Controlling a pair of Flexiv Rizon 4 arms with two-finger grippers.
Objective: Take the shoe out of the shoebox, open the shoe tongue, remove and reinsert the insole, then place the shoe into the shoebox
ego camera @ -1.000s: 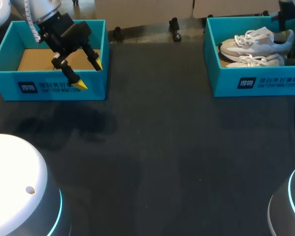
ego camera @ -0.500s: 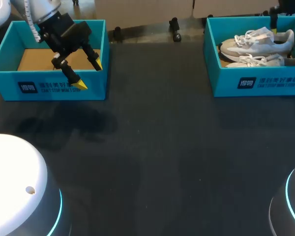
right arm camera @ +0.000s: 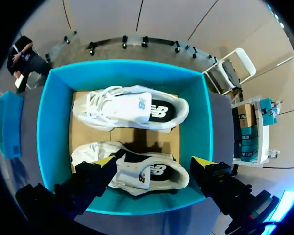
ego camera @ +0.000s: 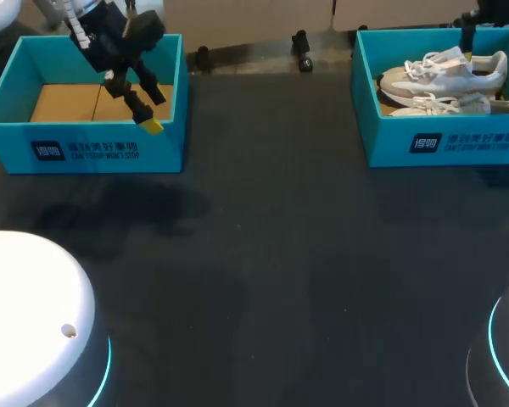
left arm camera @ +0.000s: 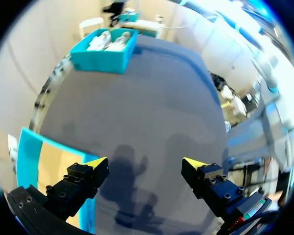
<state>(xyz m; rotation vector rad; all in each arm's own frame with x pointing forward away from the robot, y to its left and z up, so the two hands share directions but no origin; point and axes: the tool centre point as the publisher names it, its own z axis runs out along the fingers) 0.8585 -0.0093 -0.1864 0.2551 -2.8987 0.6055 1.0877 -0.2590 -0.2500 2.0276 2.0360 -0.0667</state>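
Two white sneakers lie side by side in the teal shoebox [ego camera: 445,144] at the back right of the table: one shoe [ego camera: 445,72] [right arm camera: 130,108] on the far side, the other [ego camera: 445,104] [right arm camera: 147,175] nearer. My right gripper [right arm camera: 153,162] hangs open above the box, over the nearer shoe, touching nothing. In the head view the dark, yellow-tipped fingers of my right gripper show over the box. My left gripper [ego camera: 144,108] [left arm camera: 145,163] is open and empty, above the right side of the other teal box [ego camera: 85,153].
The left teal box [left arm camera: 27,156] holds nothing but its cardboard floor [ego camera: 64,102]. Dark table surface [ego camera: 263,271] stretches between and in front of the two boxes. The rounded white bases of my arms stand at the near corners.
My right gripper has opened and lifted up out of the shoebox, leaving the shoes in it. My left gripper has risen and moved back over its box.
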